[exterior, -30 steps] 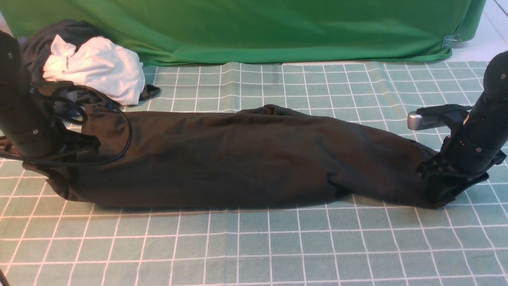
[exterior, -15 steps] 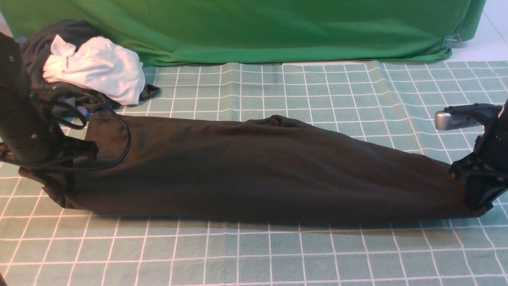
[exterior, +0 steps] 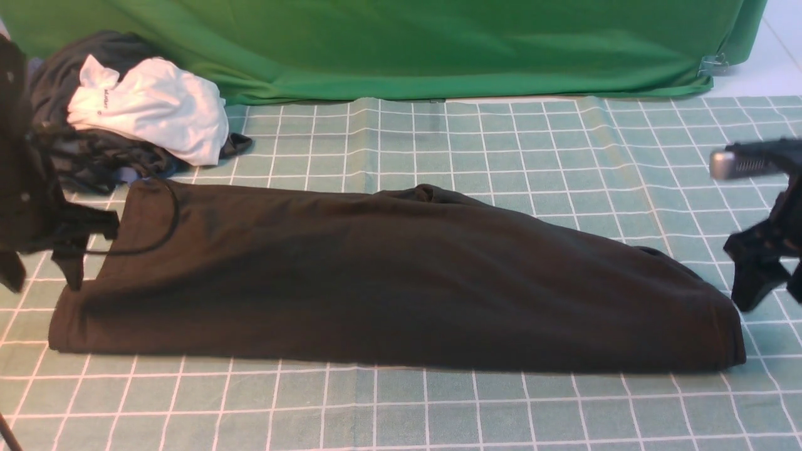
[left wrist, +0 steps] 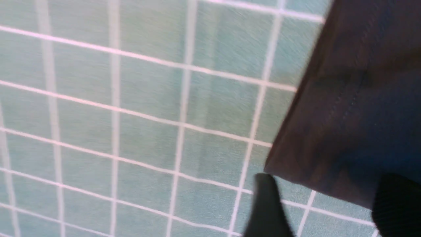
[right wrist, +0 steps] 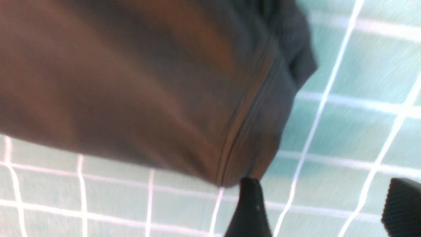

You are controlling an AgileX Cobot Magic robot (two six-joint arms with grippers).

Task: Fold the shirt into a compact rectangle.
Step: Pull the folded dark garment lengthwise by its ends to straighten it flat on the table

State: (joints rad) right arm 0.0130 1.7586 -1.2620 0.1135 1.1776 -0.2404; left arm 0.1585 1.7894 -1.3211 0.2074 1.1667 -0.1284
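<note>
The black-brown shirt (exterior: pixel 388 275) lies flat as a long folded strip across the checked table cloth; its chest print and neck tag are hidden. My left gripper (exterior: pixel 44 279) hangs open just off the strip's left end, holding nothing. In the left wrist view the shirt's hemmed corner (left wrist: pixel 355 115) lies just beyond the left gripper (left wrist: pixel 329 210), with only cloth-covered table between the spread fingers. My right gripper (exterior: pixel 774 291) is open beside the right end. In the right wrist view the shirt's seamed end (right wrist: pixel 148 82) lies by one fingertip (right wrist: pixel 250 204) of the right gripper (right wrist: pixel 325 210).
A crumpled white garment (exterior: pixel 150 106) sits on a dark grey garment (exterior: pixel 81 69) at the back left, close to the shirt's far left corner. A green backdrop cloth (exterior: pixel 407 44) closes the far edge. The checked table cloth (exterior: pixel 401 407) runs to the front.
Both grippers let go of the shirt's ends, opened and moved outward and up. The shirt dropped flat, its ends now squared and its near edge closer to the front.
</note>
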